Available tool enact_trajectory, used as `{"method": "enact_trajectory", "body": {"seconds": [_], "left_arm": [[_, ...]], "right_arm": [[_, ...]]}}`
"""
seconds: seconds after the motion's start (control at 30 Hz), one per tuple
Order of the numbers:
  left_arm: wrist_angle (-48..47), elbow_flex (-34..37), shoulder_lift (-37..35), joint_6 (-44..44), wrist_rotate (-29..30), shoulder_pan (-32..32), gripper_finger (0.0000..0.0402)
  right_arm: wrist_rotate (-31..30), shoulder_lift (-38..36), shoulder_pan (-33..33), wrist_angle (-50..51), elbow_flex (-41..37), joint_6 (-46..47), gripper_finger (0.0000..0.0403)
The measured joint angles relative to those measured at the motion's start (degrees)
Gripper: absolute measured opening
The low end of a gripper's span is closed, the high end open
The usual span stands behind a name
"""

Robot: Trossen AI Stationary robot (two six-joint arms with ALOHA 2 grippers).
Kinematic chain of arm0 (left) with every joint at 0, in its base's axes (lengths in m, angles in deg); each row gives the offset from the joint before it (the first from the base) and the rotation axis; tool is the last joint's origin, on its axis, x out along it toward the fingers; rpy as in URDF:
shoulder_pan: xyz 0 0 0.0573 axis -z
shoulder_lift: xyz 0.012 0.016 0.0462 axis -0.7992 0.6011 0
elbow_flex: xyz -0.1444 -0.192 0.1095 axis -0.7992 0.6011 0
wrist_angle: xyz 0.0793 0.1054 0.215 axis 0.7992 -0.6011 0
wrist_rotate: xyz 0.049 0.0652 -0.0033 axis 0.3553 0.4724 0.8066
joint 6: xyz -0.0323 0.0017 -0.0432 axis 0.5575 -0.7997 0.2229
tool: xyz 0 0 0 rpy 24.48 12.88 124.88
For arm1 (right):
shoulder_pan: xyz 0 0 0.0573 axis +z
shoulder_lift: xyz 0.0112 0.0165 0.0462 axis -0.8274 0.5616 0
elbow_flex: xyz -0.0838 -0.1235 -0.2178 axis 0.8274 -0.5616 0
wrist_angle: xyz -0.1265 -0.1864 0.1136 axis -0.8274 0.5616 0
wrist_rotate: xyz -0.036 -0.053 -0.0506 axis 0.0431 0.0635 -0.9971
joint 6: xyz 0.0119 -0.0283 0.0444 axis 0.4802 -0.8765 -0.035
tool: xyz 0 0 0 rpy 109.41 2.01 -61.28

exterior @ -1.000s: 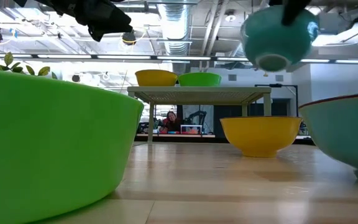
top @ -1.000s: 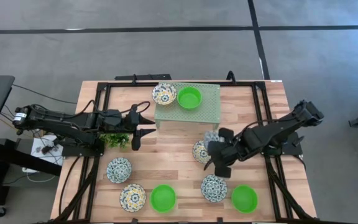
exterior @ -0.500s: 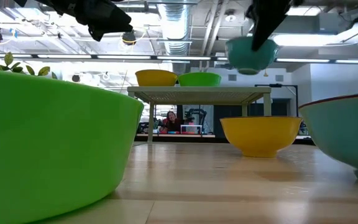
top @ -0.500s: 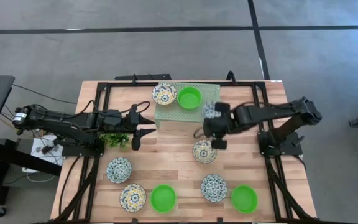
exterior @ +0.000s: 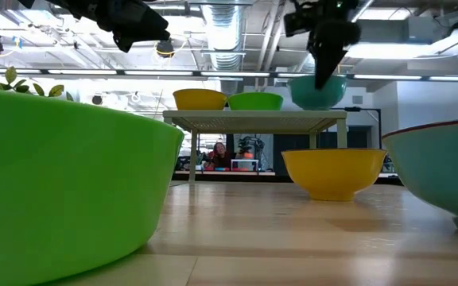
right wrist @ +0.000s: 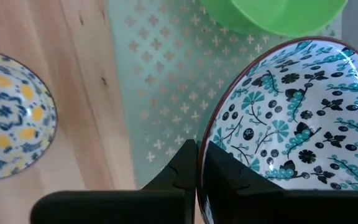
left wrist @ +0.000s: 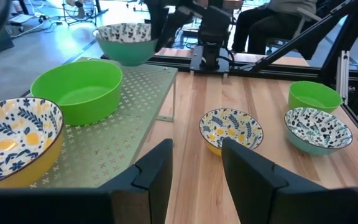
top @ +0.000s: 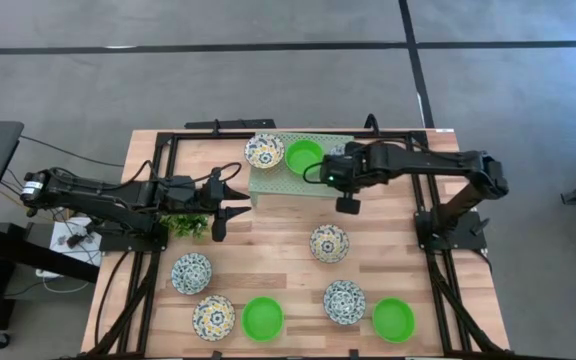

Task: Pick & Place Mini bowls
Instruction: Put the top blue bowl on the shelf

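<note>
Right tool (right wrist: 197,163) pinching teal-patterned bowl (right wrist: 291,124) by its rim, over the rack (right wrist: 160,93), beside green bowl (right wrist: 272,12)

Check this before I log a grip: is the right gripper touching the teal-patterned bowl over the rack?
Touching. In the right wrist view the right gripper has its fingers pinched shut on the rim of the teal-patterned bowl, above the rack.

On the pale green rack (top: 298,178) the back edge is crowded: a yellow floral bowl (top: 264,151), a green bowl (top: 304,156) and the teal-patterned bowl (right wrist: 294,127) pinched by the right gripper (right wrist: 197,163) stand in a row. The front half of the rack is bare. Between the rack and the front bowls, the wooden table (top: 268,240) is free, except one floral bowl (top: 329,243) in the middle.
</note>
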State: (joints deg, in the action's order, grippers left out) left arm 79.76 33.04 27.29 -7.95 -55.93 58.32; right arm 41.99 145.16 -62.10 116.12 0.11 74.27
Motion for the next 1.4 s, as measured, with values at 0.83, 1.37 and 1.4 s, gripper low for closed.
{"method": "enact_trajectory", "body": {"seconds": [0.83, 1.37, 1.4], "left_arm": [[0.01, 0.00, -0.01, 0.00, 0.00, -0.12, 0.0140], [0.02, 0.00, -0.01, 0.00, 0.00, -0.12, 0.0140], [0.02, 0.00, -0.01, 0.00, 0.00, -0.12, 0.0140]], "right_arm": [[0.04, 4.59, -2.43, -1.90, -0.07, -4.81, 0.0045], [-1.75, 4.55, -2.41, -1.31, 0.11, -3.76, 0.0074], [-1.75, 4.55, -2.41, -0.74, 0.46, -3.76, 0.0077]]}}
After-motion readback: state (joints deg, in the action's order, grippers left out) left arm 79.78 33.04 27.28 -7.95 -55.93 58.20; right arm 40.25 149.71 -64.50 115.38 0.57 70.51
